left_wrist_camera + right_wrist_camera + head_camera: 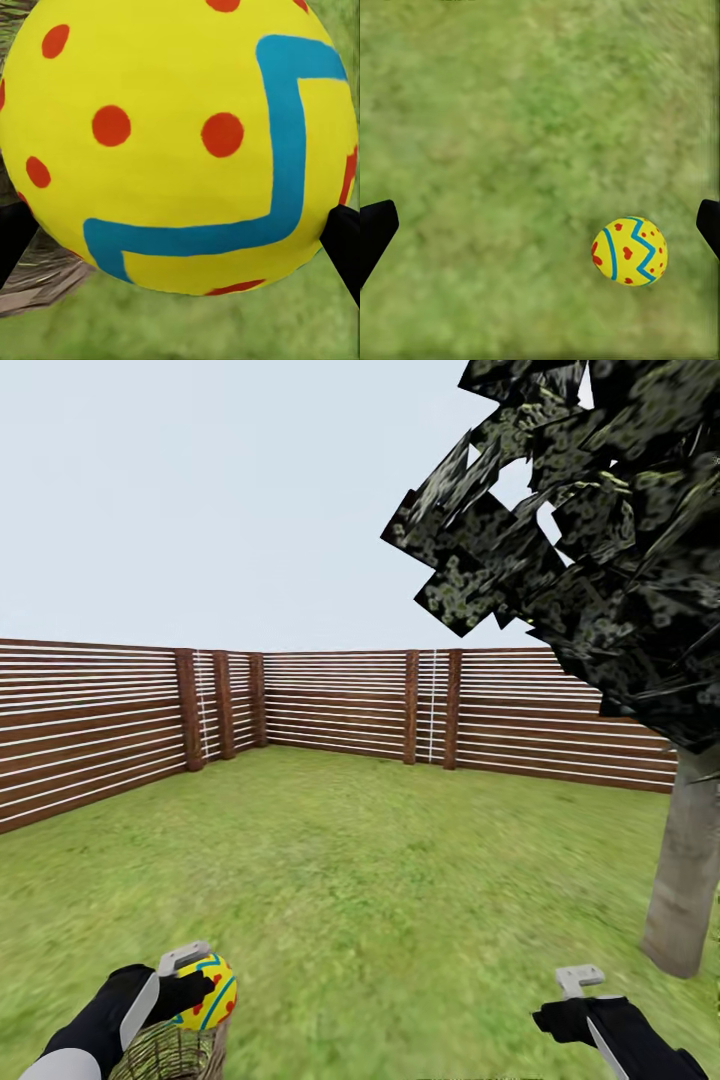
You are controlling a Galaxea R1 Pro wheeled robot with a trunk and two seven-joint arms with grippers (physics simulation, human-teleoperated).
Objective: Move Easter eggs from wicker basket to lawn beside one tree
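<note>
My left gripper [200,985] is shut on a yellow Easter egg [212,992] with red dots and a blue zigzag, held just above the wicker basket [170,1052] at the lower left of the head view. Up close, that egg [180,142] sits between the black fingertips [343,240], with a bit of the basket [37,277] behind it. My right gripper [572,1000] is open over the lawn [380,880], near the tree [690,870]. Another Easter egg [630,251] lies on the grass below the right gripper [540,232], untouched by its fingers [375,229].
A brown slatted wooden fence [330,705] encloses the lawn on the left and far sides. The tree's dark crown [600,530] hangs over the upper right. Open grass stretches ahead between the fence and the trunk.
</note>
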